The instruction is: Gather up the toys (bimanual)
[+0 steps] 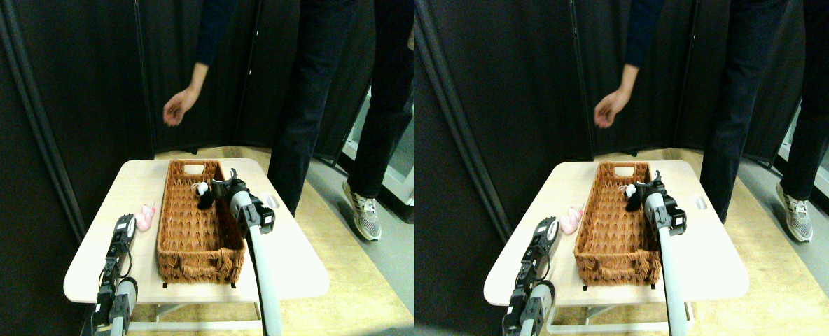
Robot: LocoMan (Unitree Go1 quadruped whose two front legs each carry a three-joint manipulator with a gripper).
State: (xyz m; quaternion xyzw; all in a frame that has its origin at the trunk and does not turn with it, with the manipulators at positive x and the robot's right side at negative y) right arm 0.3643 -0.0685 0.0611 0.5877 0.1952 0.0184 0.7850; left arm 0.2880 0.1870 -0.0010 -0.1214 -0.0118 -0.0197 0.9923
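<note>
Right gripper (217, 186) hangs over our wicker basket (192, 231) with a black-and-white toy (204, 194) at its tip; whether the jaws clamp it, we cannot tell. Pink toy (145, 218) lies on the table (288, 259) beside our left gripper (126, 225), jaws unclear.

Dim backdrop, bright overhead glare on the table (285, 269); edges perhaps slightly bowed.

Table (274, 269) with the basket (194, 241) lying lengthwise at its centre. One toy (144, 218) rests on the table just beside the basket at 9 o'clock. The right tool (213, 190) and a second toy (204, 193) sit over the basket's far end, toward 12 o'clock. The left tool (124, 227) lies near the first toy, at 7 o'clock. A person (330, 98) stands beyond the table at 1 o'clock.
</note>
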